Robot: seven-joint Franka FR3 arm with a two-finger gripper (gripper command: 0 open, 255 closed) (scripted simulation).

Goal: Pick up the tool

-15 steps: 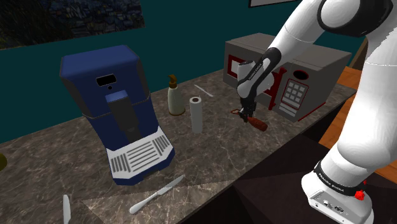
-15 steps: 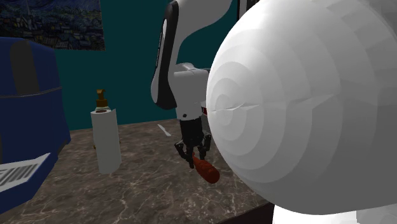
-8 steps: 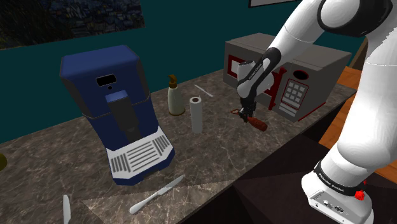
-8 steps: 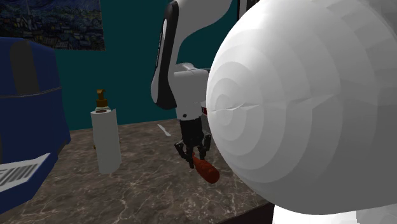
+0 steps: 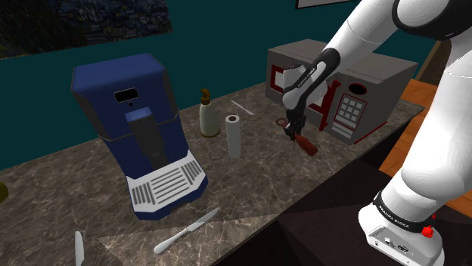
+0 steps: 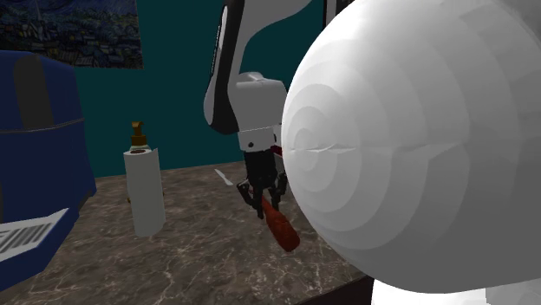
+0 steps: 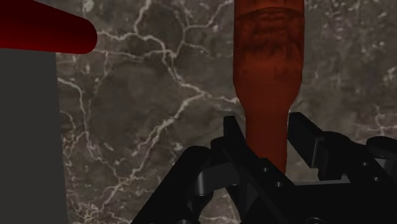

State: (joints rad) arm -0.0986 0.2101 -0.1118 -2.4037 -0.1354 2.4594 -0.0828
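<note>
Clamped on tool (image 5: 306, 146) by gripper (image 5: 293, 133), jaws shut tight around the narrow end of the red-brown handle, thick end farthest from gripper. Held slanting downward over marble counter (image 5: 302, 189), before microwave (image 5: 363, 79), to the shoulder view's right of paper roll (image 5: 234, 136).

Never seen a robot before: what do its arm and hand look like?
The arm is rounded white shells with dark joints. A black band with white lettering rings its base, beside a small red knob. The gripper is all black, two-fingered.
</note>
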